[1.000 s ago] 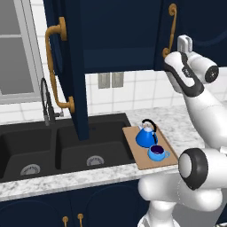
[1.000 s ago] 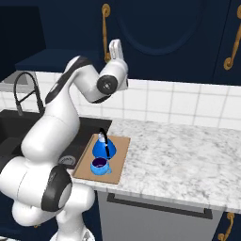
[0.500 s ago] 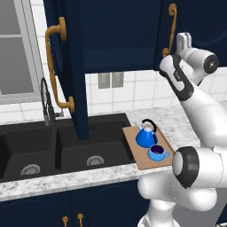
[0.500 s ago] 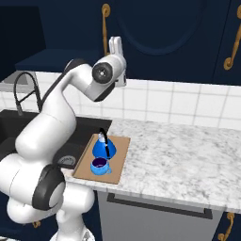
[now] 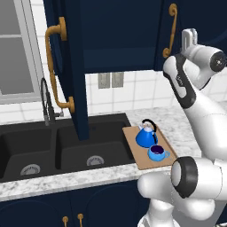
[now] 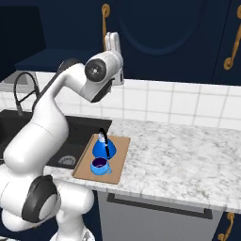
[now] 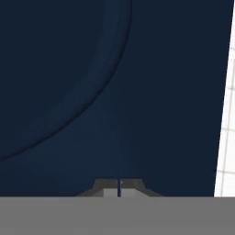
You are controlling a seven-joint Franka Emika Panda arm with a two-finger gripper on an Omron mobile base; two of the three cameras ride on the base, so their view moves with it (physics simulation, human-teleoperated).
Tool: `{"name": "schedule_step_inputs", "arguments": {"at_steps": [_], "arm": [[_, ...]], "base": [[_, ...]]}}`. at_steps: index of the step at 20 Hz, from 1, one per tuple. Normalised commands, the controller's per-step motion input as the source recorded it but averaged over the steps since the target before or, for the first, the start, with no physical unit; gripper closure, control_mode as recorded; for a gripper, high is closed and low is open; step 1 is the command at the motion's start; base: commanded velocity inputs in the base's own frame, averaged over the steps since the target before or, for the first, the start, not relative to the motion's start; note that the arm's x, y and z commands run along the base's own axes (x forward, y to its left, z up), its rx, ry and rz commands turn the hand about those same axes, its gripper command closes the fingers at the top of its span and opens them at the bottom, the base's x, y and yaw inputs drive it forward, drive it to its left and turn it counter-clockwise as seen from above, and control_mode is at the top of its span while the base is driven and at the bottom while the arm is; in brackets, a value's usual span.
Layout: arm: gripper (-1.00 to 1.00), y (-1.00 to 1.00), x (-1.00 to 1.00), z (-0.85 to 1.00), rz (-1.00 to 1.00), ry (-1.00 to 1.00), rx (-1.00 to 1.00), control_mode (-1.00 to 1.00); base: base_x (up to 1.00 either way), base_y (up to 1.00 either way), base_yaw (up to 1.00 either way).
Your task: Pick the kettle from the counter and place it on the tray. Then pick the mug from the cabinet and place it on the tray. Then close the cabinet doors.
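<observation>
The blue kettle (image 5: 145,135) (image 6: 102,147) stands upright on the wooden tray (image 5: 141,161) (image 6: 119,158), on the counter (image 6: 188,160) right of the sink. Just in front of it on the tray sits the squat blue mug (image 5: 158,153) (image 6: 99,165). My gripper (image 5: 189,33) (image 6: 112,38) (image 7: 118,186) is shut and empty, pointing up close against the right cabinet door (image 5: 133,31) (image 6: 160,33) (image 7: 92,92), just beside its brass handle (image 5: 171,30) (image 6: 105,20). That door looks shut. The left cabinet door (image 5: 76,66) swings out open, edge-on.
A black double sink (image 5: 57,150) with a dark faucet (image 5: 46,102) lies left of the tray. A window (image 5: 13,48) is at far left. The open cabinet's shelf (image 6: 47,59) shows on the left. Bare counter stretches right of the tray.
The hand has edged slightly up along the right door and the forearm has swung round. Doors, kettle, mug and tray have not moved.
</observation>
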Motion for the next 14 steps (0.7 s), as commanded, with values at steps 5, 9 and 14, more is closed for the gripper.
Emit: {"name": "schedule_step_inputs", "arguments": {"at_steps": [5,9,14], "arm": [[1.00,-0.01,-0.95,0.21,0.00,0.06,-0.04,-1.00],[1.00,0.08,-0.97,0.02,0.00,0.19,-0.21,-1.00],[1.00,0.22,-0.20,-0.05,0.00,0.21,-0.21,-1.00]], "base": [[0.00,0.00,0.00],[0.00,0.00,0.00],[0.00,0.00,0.00]]}}
